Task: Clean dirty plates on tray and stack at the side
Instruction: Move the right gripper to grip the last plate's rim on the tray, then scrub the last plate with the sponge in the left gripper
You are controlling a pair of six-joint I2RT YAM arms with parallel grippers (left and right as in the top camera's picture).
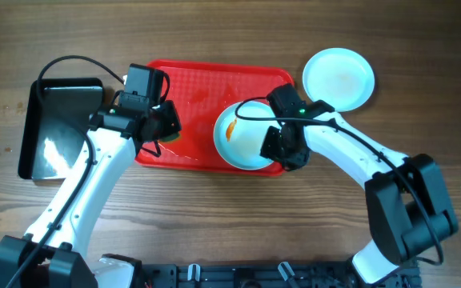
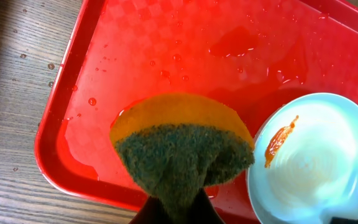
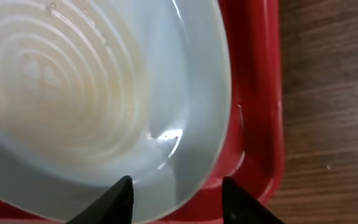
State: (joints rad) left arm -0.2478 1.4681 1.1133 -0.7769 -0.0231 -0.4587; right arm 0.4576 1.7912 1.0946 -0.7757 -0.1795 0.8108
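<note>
A white-bluish plate point(image 1: 241, 138) with an orange smear point(image 2: 279, 141) lies on the right part of the red tray point(image 1: 198, 88). A second plate point(image 1: 338, 78) rests on the table off the tray's far right corner. My right gripper point(image 3: 178, 190) straddles the near-right rim of the tray's plate point(image 3: 92, 93). One of its fingers point(image 3: 120, 199) is over the plate's inside and the other is over the tray's floor point(image 3: 257, 124), with a gap showing. My left gripper point(image 2: 176, 208) is shut on a green and yellow sponge point(image 2: 182, 149), held above the wet tray, left of the plate point(image 2: 319, 162).
A glossy black tray point(image 1: 54, 132) lies on the wooden table to the left of the red one. Water drops and puddles point(image 2: 232, 43) cover the red tray's floor. Bare wood point(image 3: 328, 93) lies right of the tray's edge.
</note>
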